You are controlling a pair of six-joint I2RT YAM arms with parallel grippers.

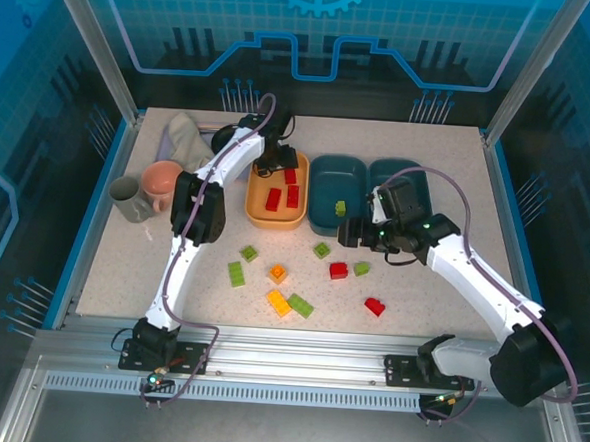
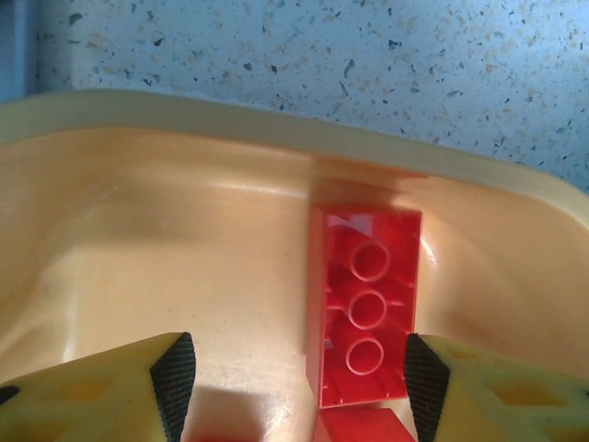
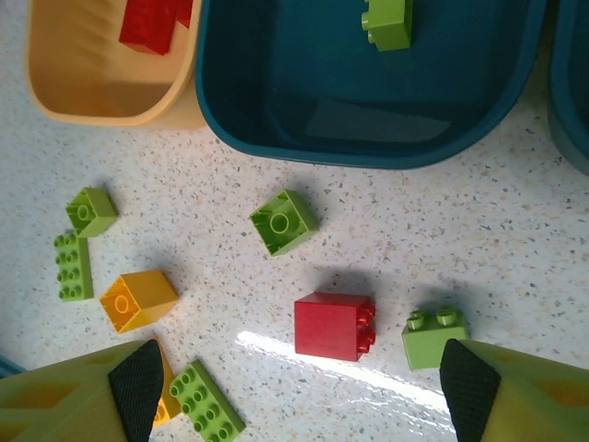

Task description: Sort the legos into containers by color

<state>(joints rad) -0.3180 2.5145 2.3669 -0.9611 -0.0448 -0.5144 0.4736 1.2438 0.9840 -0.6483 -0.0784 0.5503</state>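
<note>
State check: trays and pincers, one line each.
orange tray, holds red bricks only
middle teal tray, holds one green brick
right teal tray, contents mostly hidden by the right arm
left pincer, open, empty, over the orange tray
right pincer, open, empty, above unsorted loose bricks

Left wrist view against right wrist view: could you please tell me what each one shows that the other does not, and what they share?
Left wrist, not right: the hollow underside of a red brick by the wall of the orange tray, between the fingers of the open left gripper. Right wrist, not left: a teal tray holding a green brick, plus a loose red brick, a yellow brick and a loose green brick on the table, ahead of the open right gripper. Shared: the orange tray with red pieces in it.
</note>
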